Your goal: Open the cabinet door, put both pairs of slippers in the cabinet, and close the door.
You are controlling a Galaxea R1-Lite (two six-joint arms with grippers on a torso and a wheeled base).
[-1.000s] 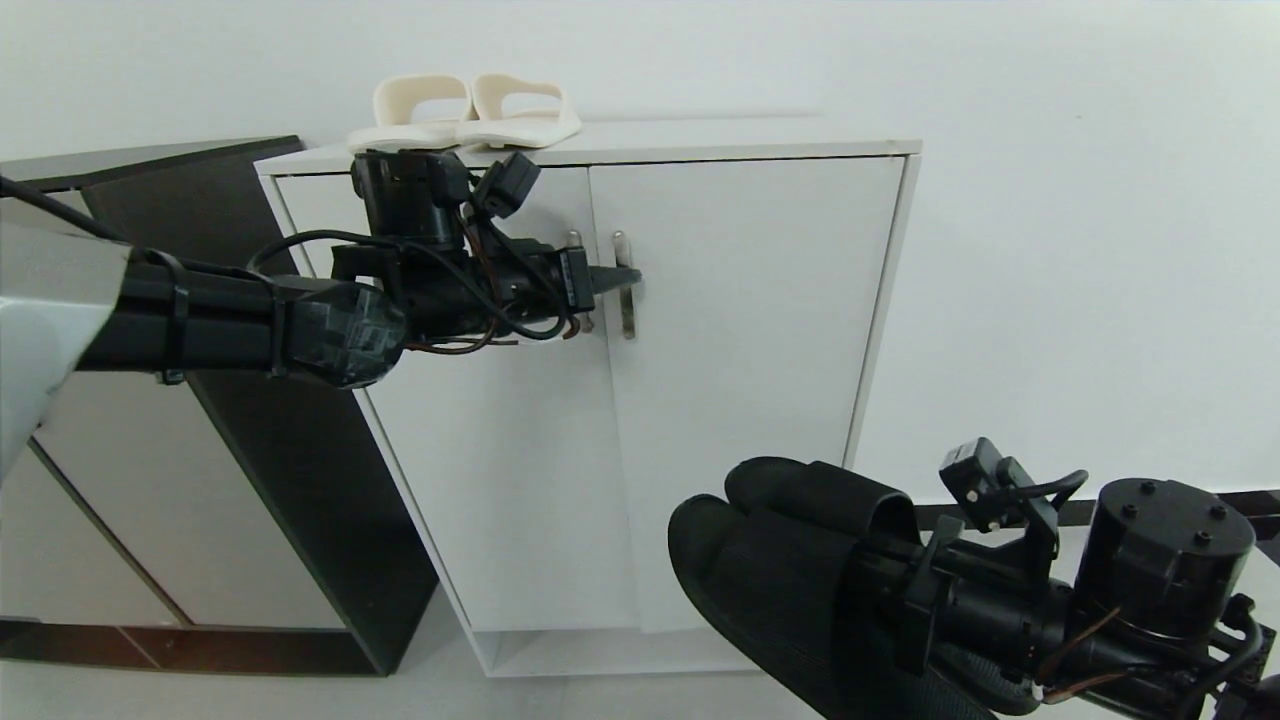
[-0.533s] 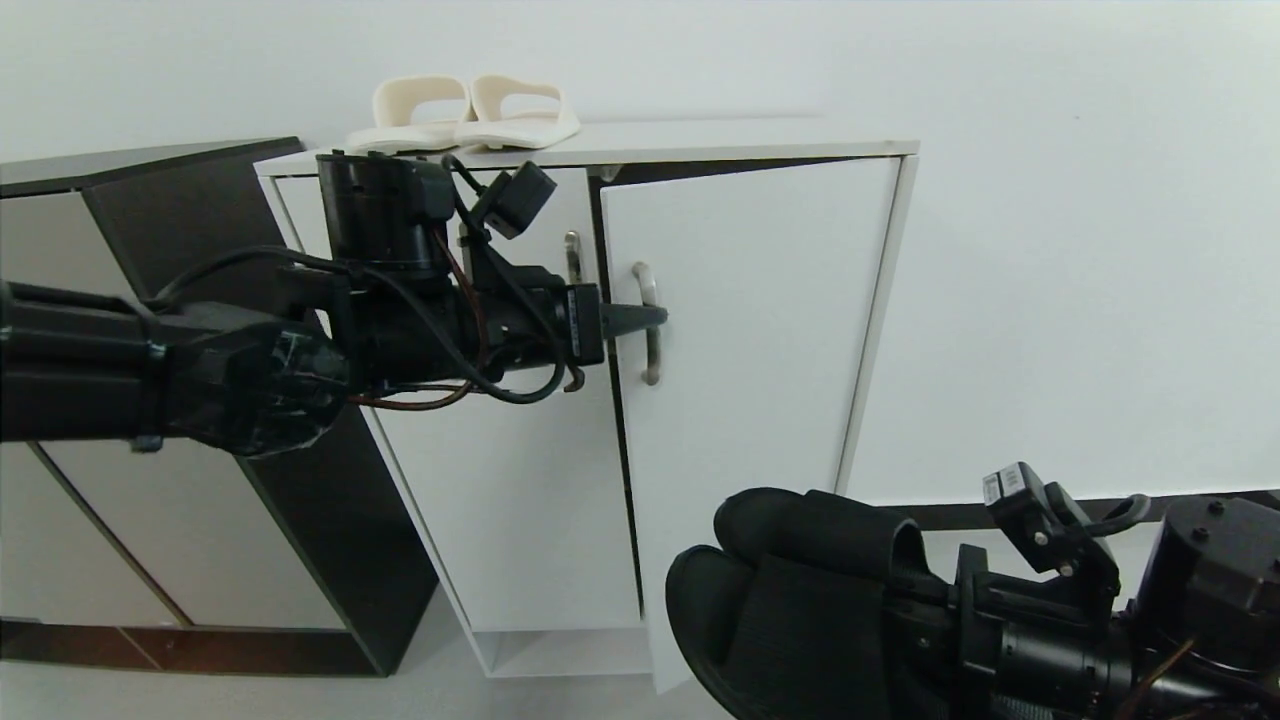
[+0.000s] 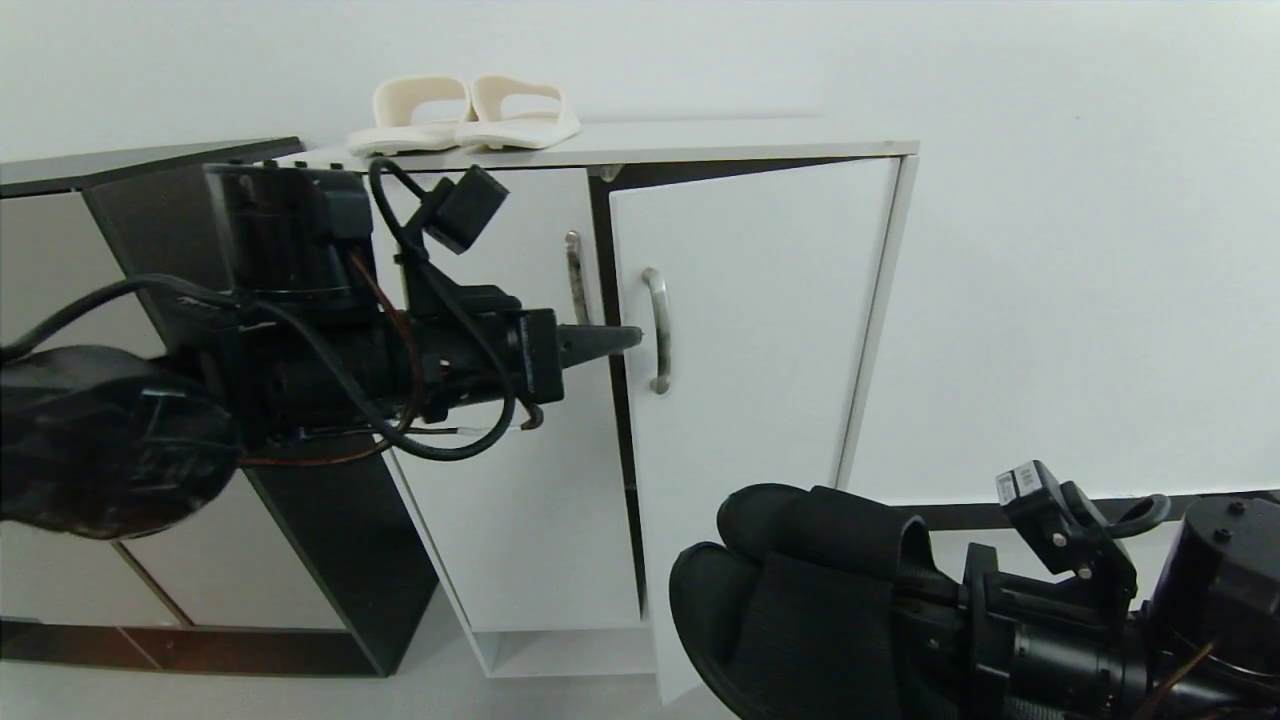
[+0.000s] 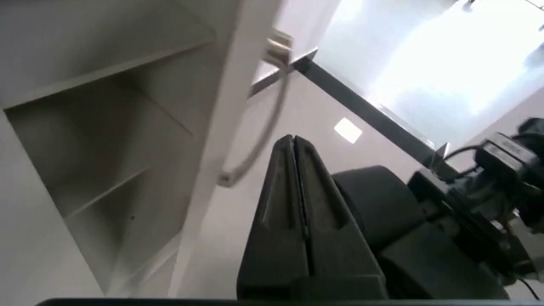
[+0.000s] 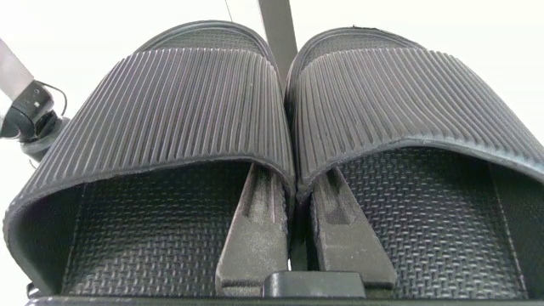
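The white cabinet (image 3: pixel 760 140) has its right door (image 3: pixel 750 350) ajar, with a dark gap along its inner edge. My left gripper (image 3: pixel 632 338) is shut and empty, its tip just left of the right door's handle (image 3: pixel 657 330). In the left wrist view the left gripper (image 4: pixel 294 140) sits apart from the handle (image 4: pixel 255 127), and shelves (image 4: pixel 102 144) show inside. My right gripper (image 5: pixel 295 178) is shut on the black slippers (image 3: pixel 800 590), low in front of the open door, one finger inside each slipper (image 5: pixel 187 110). The cream slippers (image 3: pixel 465 112) lie on the cabinet top.
A dark cabinet (image 3: pixel 300 480) stands against the white cabinet's left side. The left door (image 3: pixel 500 500) is closed, with its own handle (image 3: pixel 573 275). A white wall (image 3: pixel 1080 250) with a dark baseboard (image 3: pixel 960 515) lies to the right. Grey floor (image 3: pixel 440 690) runs below.
The right door went from closed to ajar, pulled by the handle. My left arm drew back and its tip came off the handle. The right arm with the black slippers shifted a little.
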